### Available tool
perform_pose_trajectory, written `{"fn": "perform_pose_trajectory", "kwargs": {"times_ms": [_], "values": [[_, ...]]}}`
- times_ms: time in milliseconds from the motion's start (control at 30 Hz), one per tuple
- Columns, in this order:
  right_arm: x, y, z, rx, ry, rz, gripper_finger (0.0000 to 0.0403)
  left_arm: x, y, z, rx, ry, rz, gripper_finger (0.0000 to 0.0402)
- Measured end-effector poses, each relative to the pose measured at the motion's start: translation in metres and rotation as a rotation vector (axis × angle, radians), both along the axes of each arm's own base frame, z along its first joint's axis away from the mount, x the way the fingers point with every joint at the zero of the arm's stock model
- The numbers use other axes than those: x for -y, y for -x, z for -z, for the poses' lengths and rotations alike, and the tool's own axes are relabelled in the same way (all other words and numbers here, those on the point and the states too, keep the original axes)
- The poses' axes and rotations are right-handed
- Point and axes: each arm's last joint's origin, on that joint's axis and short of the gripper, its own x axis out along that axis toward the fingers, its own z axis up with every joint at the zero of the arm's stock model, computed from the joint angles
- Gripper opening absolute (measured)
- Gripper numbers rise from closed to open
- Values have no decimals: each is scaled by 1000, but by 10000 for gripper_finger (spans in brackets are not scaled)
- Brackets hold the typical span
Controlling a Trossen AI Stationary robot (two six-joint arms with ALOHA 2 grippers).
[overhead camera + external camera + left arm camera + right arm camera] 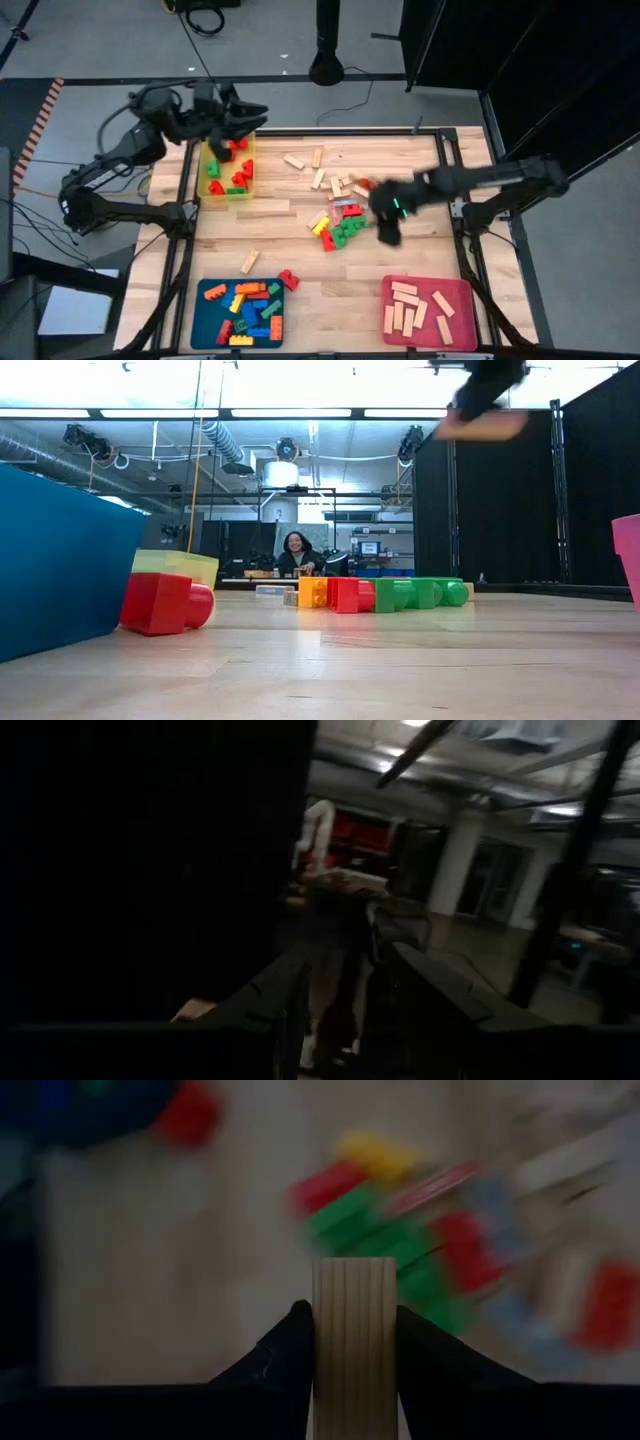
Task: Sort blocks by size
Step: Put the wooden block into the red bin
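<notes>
I am in the carrying step: my right gripper (352, 1330) is clamped on a pale wooden bar (354, 1342), one finger on each of its long sides, and I hold it in the air above the table (330, 280). In the high view my right gripper (388, 222) is just right of the mixed pile (338, 222) at the table's centre, at about three o'clock from it. The bar itself I cannot make out there; the wrist view shows it clearly.

The long axis of the bar runs forward out of my fingers, and its free end points away from the wrist, toward the coloured bricks blurred below it. How it is turned against the table edges I cannot tell.

The next move, as I judge, is to bring the bar to the pink tray (428, 312), which lies at about five o'clock from my gripper and already holds several wooden bars (415, 308). That calls for a swing toward the near right corner, a lowering over a free place in the tray, and only then opening the fingers (the bar should lie flat, not on top of another).

My left gripper (232, 128) hangs over the yellow tray (228, 168) at the far left, about ten o'clock from the pile, with its fingers most likely closed on something, though I cannot make out what. The blue tray (243, 312) is at seven o'clock, with many coloured bricks.
</notes>
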Motion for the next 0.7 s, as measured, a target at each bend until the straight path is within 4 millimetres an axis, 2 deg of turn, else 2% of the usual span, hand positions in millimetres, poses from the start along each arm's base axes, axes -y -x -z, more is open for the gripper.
{"fn": "perform_pose_trajectory", "kwargs": {"times_ms": [167,367,533,600,700], "values": [[-73,17,3,-43,-99,7,118,10,19,-9,43,-22,27,145],[-142,34,28,-190,-201,98,118,17,32,-12,59,-34,31,145],[-183,42,60,-303,-181,131,120,17,32,-5,-10,-14,29,145],[-194,44,73,-364,-174,141,146,16,31,-2,-41,1,28,145],[-201,43,88,-459,-186,126,209,15,28,1,-67,15,25,145]]}}
